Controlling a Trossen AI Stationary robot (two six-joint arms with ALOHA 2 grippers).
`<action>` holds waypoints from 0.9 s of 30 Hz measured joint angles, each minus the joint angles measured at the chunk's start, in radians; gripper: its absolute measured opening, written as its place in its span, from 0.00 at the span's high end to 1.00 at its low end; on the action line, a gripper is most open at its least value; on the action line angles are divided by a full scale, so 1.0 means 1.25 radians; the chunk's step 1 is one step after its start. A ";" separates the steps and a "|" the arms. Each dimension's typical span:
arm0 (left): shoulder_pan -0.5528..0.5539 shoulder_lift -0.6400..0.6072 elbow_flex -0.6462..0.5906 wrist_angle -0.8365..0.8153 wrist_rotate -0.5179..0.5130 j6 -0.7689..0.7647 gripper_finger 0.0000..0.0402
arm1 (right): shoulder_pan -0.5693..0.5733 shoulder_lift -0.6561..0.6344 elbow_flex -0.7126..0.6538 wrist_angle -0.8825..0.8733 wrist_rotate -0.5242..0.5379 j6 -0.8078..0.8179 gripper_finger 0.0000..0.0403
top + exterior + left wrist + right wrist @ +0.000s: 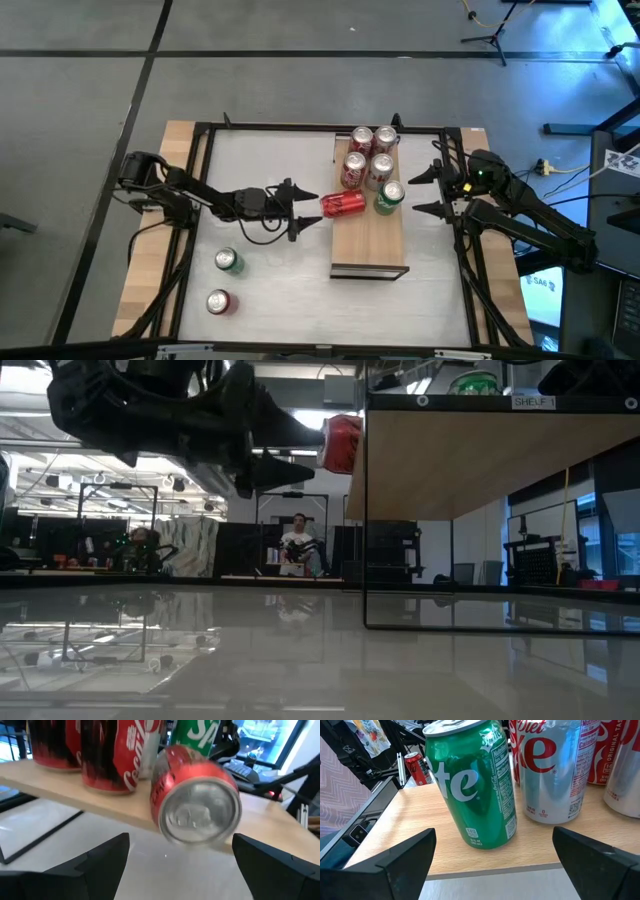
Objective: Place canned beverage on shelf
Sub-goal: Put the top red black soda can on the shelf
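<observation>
A: We're letting go w/ left gripper (303, 211), jaws spread; red can (343, 205) lying sideways on shelf (368, 247) edge, by green can (390, 197).
B: Next we're needing to upright it. Right gripper (424, 192) waiting open beside shelf.

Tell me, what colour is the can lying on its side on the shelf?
Red, with a silver end. The tipped can shows best in the left wrist view.

A red can lying on its side (343, 205) rests at the left edge of the long light-wood shelf (369, 240), just right of the left tool (304, 213). An upright green can (389, 197) stands beside it, four upright cans (369, 155) behind. Two more cans (224, 280) stand on the white surface (280, 290), left of the shelf.
</observation>
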 joint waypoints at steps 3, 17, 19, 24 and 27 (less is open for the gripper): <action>-0.001 0.000 0.018 0.000 -0.003 0.014 0.14 | 0.000 0.000 0.000 0.000 0.000 0.000 0.01; -0.003 0.000 0.045 -0.016 0.001 0.037 0.14 | 0.000 0.000 0.000 0.000 0.000 0.000 0.01; -0.003 0.000 0.045 -0.016 0.001 0.037 0.14 | 0.000 0.000 0.000 0.000 0.000 0.000 0.01; -0.003 0.000 0.045 -0.022 0.008 0.036 0.14 | 0.000 0.000 0.000 0.000 0.000 0.000 0.01; -0.003 0.000 0.045 -0.023 0.009 0.036 0.14 | 0.000 0.000 0.000 0.000 0.000 0.000 0.01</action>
